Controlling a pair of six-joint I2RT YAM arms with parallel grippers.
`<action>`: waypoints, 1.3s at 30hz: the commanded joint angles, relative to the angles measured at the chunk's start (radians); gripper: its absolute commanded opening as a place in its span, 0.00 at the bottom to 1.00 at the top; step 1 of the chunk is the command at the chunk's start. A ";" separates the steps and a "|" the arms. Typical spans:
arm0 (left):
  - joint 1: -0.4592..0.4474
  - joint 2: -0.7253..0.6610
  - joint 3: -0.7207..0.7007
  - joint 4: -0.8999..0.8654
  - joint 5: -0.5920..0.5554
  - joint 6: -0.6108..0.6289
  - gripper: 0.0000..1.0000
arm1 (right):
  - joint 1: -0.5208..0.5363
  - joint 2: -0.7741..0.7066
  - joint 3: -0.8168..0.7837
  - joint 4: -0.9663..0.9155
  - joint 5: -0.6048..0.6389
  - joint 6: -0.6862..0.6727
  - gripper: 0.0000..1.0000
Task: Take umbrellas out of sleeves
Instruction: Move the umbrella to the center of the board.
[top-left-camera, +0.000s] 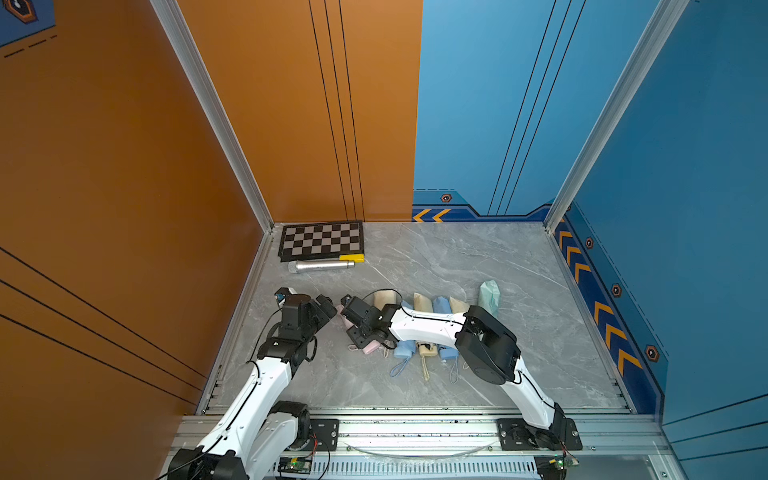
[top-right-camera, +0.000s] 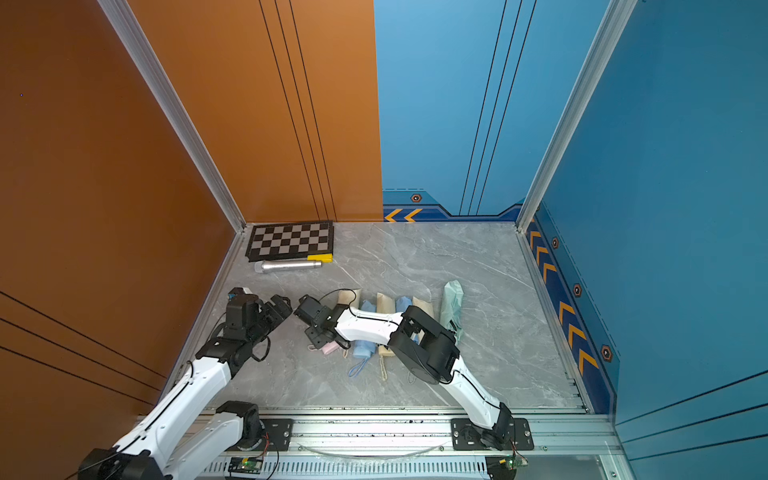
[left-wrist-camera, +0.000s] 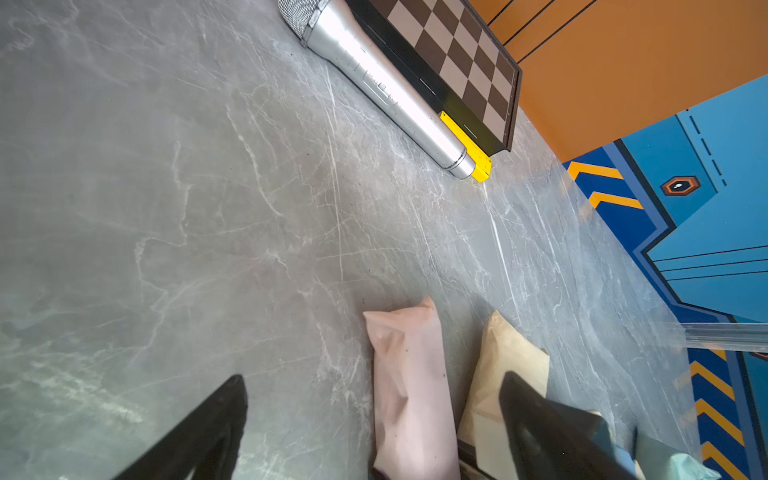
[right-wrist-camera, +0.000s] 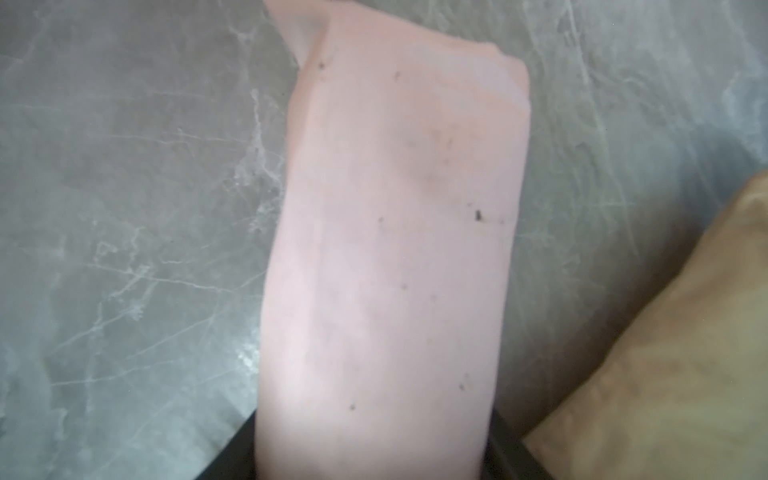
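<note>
Right gripper (right-wrist-camera: 374, 415): jaws either side of pink sleeve (right-wrist-camera: 390, 249), against fabric (clamped or not, cannot tell). Left gripper (left-wrist-camera: 374, 377): jaws wide apart, holding nothing, near same sleeve's closed end. Pink sleeve lies on table (top-left-camera: 457, 257), leftmost in row, just beside cream sleeve (right-wrist-camera: 665, 353). Umbrella handle (top-left-camera: 371, 348) protrudes.

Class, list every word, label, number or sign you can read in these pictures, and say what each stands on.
No words, brands or numbers are readable.
silver microphone: small marks on its body, too blurred to read.
orange chevrons on the blue wall band: arrow signs, no text.
hexagon badge near them: white mark, no letters.
pink sleeve: dark specks only, nothing printed.
</note>
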 joint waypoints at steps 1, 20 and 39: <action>0.011 -0.010 -0.023 0.047 0.066 -0.001 0.92 | -0.063 -0.064 -0.089 -0.081 0.029 -0.040 0.57; 0.032 0.198 -0.028 0.292 0.333 0.029 0.72 | -0.185 -0.068 0.033 -0.263 -0.120 -0.536 0.43; 0.170 0.379 0.052 0.260 0.387 -0.073 0.64 | -0.174 0.201 0.349 -0.293 -0.233 -1.055 0.51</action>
